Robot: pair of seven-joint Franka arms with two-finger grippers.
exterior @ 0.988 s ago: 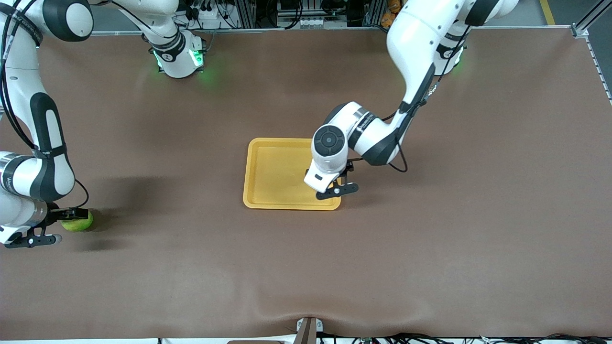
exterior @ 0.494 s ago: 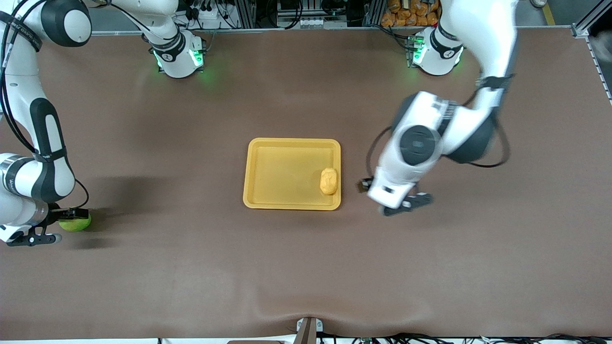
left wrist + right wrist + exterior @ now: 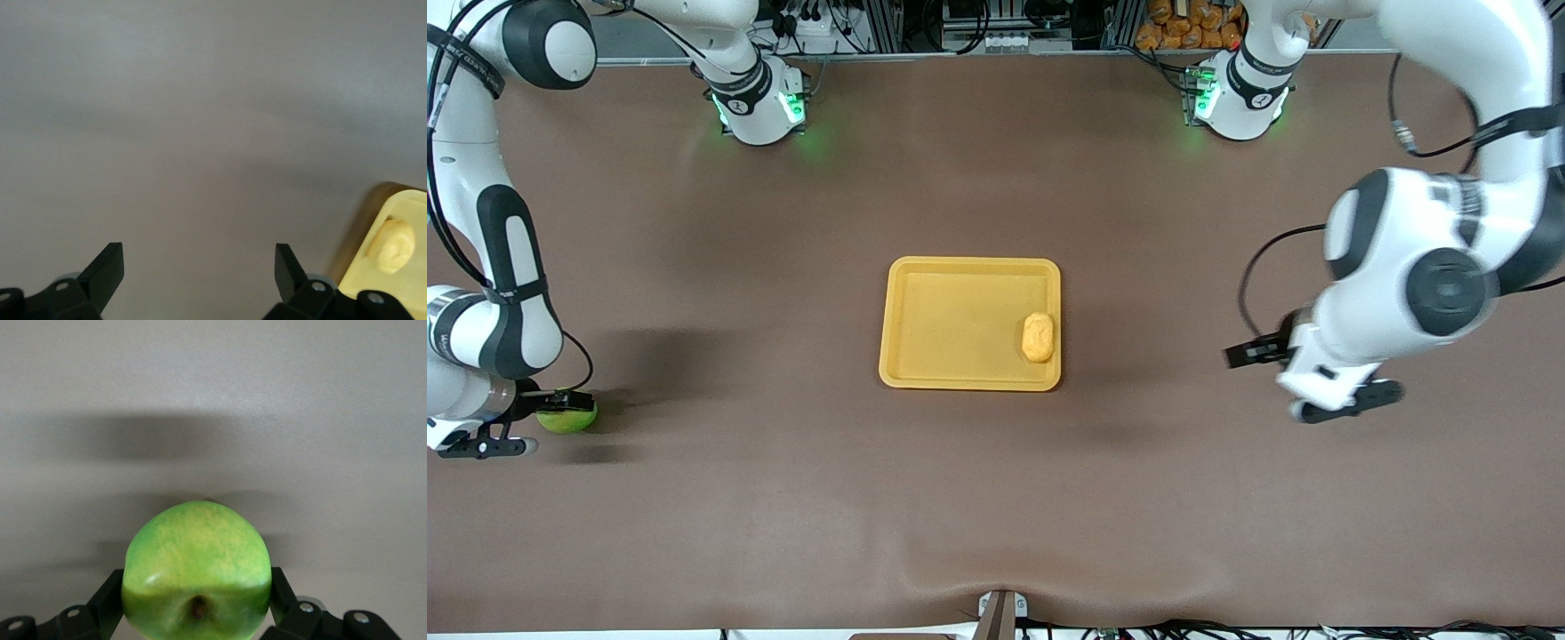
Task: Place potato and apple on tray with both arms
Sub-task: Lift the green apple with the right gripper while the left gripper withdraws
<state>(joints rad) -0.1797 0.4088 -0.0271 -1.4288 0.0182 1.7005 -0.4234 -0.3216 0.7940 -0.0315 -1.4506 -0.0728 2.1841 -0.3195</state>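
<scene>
We see the table (image 3: 996,498) with the tray (image 3: 951,373) mid-table and the potato (image 3: 1037,337) already in its corner toward the left arm's end, so that half looks done. The left gripper (image 3: 1303,382) hangs over bare table, fingers spread wide and empty. The right gripper (image 3: 527,425) is clamped on the apple (image 3: 567,418) at the right arm's end. The right wrist view shows fingers (image 3: 107,600) pressing both sides of the apple; the front view hides that.

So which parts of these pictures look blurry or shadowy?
Front view: the left arm's wrist is motion-smeared; a dark shadow lies on the table beside the apple. Right wrist view: shadow bands cross the table above the apple. Left wrist view: soft, hazy table.
</scene>
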